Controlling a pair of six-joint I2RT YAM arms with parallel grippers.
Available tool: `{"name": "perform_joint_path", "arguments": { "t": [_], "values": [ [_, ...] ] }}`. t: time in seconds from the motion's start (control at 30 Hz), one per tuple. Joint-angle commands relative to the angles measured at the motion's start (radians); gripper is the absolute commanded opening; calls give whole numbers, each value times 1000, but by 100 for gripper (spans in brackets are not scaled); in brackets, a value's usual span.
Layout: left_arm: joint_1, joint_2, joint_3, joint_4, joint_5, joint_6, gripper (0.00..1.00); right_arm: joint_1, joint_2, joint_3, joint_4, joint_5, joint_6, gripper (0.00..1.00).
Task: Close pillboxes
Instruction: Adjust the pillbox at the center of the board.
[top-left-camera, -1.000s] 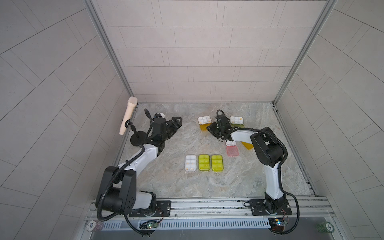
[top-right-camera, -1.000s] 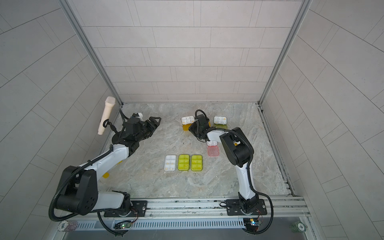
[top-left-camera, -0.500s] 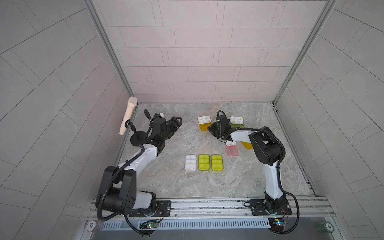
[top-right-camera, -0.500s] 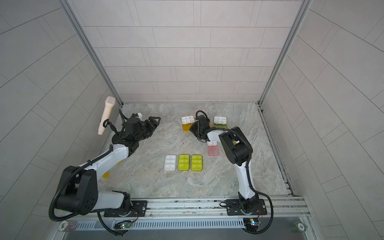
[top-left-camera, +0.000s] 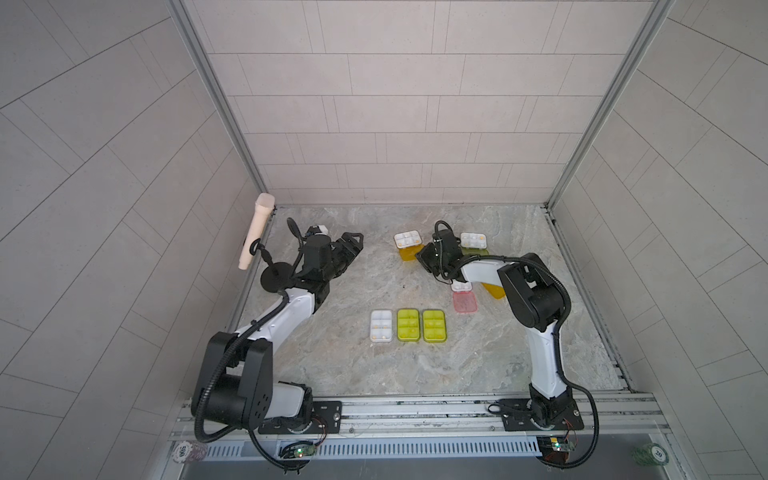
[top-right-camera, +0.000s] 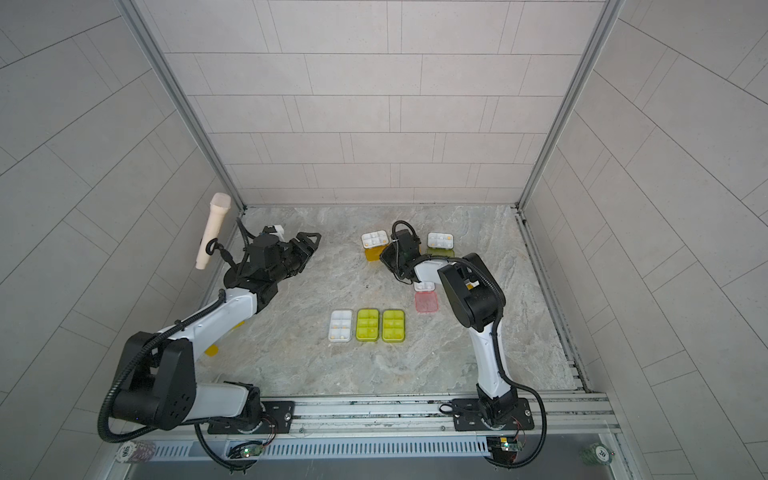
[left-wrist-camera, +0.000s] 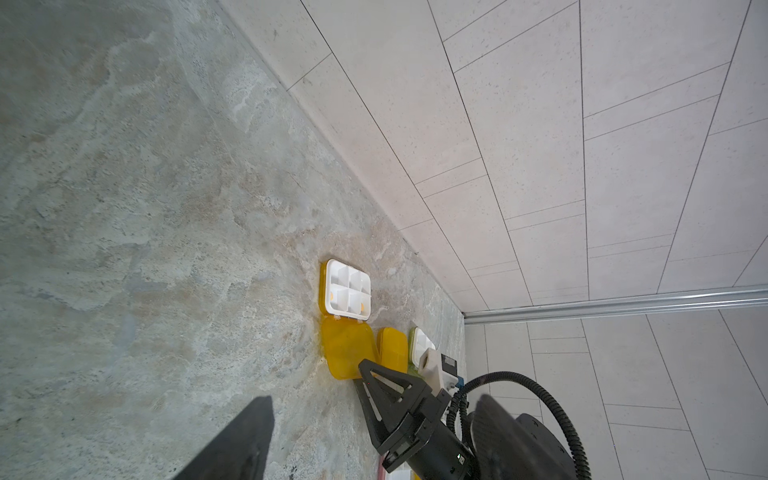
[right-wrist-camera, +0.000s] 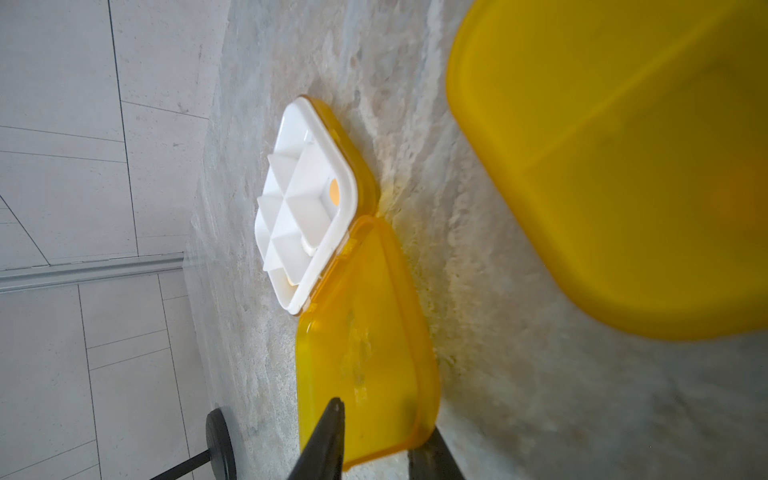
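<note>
The right gripper (right-wrist-camera: 374, 419) has one finger on each side of the orange lid (right-wrist-camera: 365, 345), at the bottom middle of the right wrist view. I cannot tell if it is squeezing. This pillbox (top-left-camera: 407, 245) lies at the upper middle in both top views. The left gripper (top-left-camera: 355, 245) is spread wide and empty. With a weak hold the lid could slip out. With a hard pull the light white tray (right-wrist-camera: 303, 199) could tip and spill its pills (right-wrist-camera: 333, 192).

Enclosure, three-sided.
Back wall (top-left-camera: 395, 124): pale grey rectangular tiles, staggered courses, thin dark joints.
Left wall (top-left-camera: 104, 166) and right wall (top-left-camera: 685, 166): same tile, courses running aslant in both top views.
Corner posts (top-left-camera: 218, 104): two, bare aluminium.
Floor (top-left-camera: 478, 365): grey-beige marbled stone slab.
Front edge: aluminium rail (top-left-camera: 415, 409), with slotted grille (top-left-camera: 415, 449) beneath.
Light: even, diffuse, with soft shadows.
</note>
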Motion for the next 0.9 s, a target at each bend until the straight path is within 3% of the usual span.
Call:
{"name": "perform_joint_path", "arguments": {
  "t": [0.0, 0.87],
  "values": [
    [6, 9, 3, 29, 11, -13, 80, -3, -5, -16, 25, 21, 27, 27],
    [9, 23, 6, 34, 23, -18, 80, -8, 13, -12, 59, 8, 75, 21]
  ]
}}
